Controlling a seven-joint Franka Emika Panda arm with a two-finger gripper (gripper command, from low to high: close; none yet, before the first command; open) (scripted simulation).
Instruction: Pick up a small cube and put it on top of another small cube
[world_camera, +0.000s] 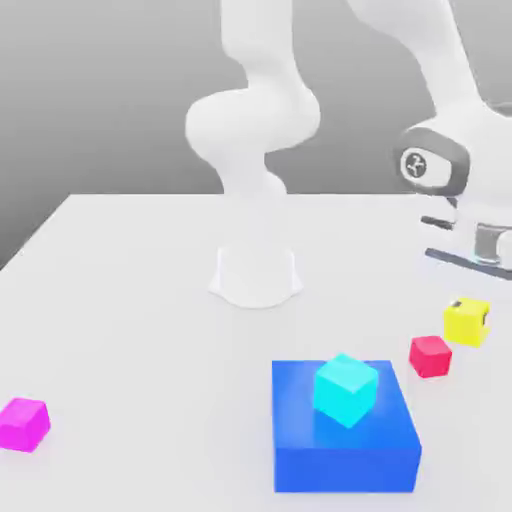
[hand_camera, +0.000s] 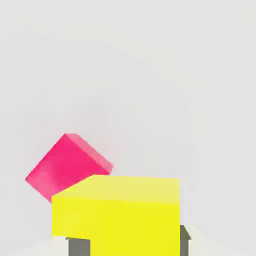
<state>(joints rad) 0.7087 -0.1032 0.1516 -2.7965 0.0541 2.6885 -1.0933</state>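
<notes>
The small cube (world_camera: 466, 322) is bright yellow and sits near the exterior view's right edge, low by the white table. My gripper (world_camera: 468, 308) comes down on it from above and is shut on it. In the hand view the small cube (hand_camera: 117, 215) lies between my dark fingertips (hand_camera: 79, 246), one on each side. A small red cube (world_camera: 430, 355) rests on the table just beside it, toward the exterior view's left; the hand view shows the same red cube (hand_camera: 65, 165) turned at an angle, close to the yellow one.
A large blue block (world_camera: 345, 440) stands at the front middle with a cyan cube (world_camera: 345, 388) on top. A small magenta cube (world_camera: 22, 422) lies at the exterior view's far left. The arm's white base (world_camera: 255, 275) stands at the table's back middle.
</notes>
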